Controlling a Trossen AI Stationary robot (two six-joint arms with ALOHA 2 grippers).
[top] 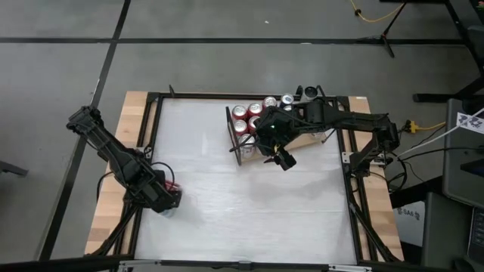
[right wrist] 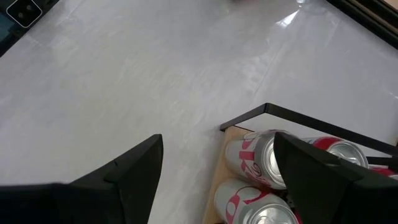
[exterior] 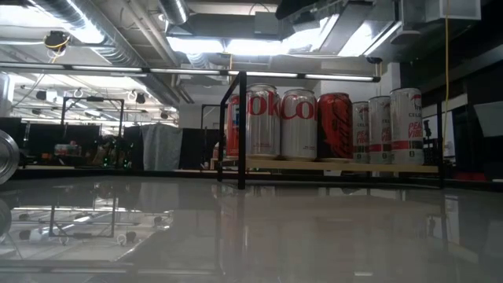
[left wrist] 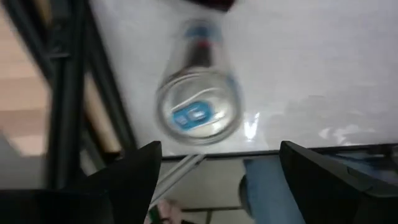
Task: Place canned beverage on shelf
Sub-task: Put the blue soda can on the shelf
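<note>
Low in the left wrist frame, left pincer (left wrist: pixel 217 180) spread, hovering above a can (left wrist: pixel 198 111) upright on the white worktop (left wrist: pixel 311 68), fingers not touching it. Seen in the high frame at lower left, close to the worktop's left edge, well apart from the shelf (top: pixel 302 140). Likely rigid while sealed, smooth and slippery on the painted wall, apt to dent if squeezed hard; probably moderately heavy if full. Best taken around the mid-body, fingers on opposite sides, clear of the rim. Farther off, upper right of centre in the high frame, right pincer (top: pixel 280 157) spread and empty over the shelf's near edge. Beyond, a row of cans (exterior: pixel 302 126) standing upright on the shelf.
</note>
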